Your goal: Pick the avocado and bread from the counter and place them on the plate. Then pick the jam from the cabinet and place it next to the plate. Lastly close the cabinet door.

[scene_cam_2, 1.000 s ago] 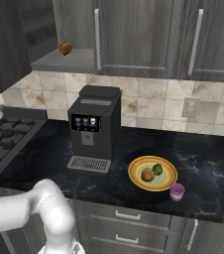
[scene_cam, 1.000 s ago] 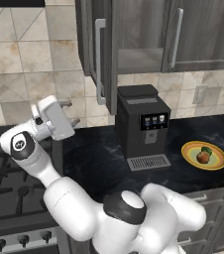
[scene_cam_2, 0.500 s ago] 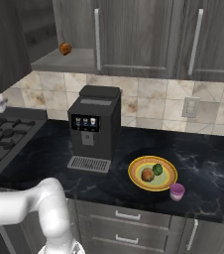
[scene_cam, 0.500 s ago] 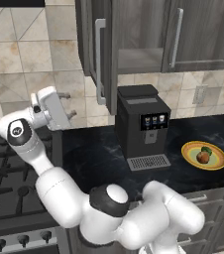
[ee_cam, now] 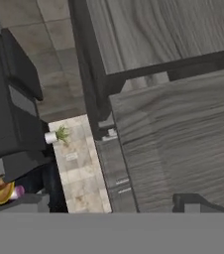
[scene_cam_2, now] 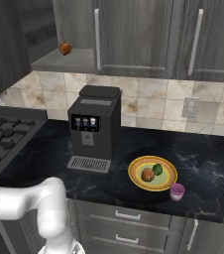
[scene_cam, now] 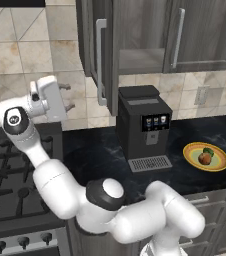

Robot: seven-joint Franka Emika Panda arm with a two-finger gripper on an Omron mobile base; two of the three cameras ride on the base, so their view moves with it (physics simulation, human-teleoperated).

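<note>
The black marbled counter (scene_cam_2: pixel 198 149) runs under a tiled wall, with a black coffee machine (scene_cam_2: pixel 93 128) standing at its middle and a gas stove (scene_cam: pixel 5 170) off to the left. Right of the machine sits the yellow plate (scene_cam_2: pixel 137 178), and on it lie 2 small items side by side: the orange-brown bread (scene_cam_2: pixel 147 174) and the green avocado (scene_cam_2: pixel 157 169), touching or nearly so. The pink-purple jam (scene_cam_2: pixel 177 191) stands on the counter just beside the plate's right edge. Above, the cabinet (scene_cam: pixel 145 35) is open, its grey shelf showing, and the cabinet door (scene_cam: pixel 99 52) stands swung out toward the room with its long silver handle facing left. The gripper (scene_cam: pixel 65 96) hangs up over the stove, left of that door and a little apart from it, its 2 fingers spread wide with nothing between them. A small orange-brown lump (scene_cam_2: pixel 65 48) rests on the shelf.
</note>
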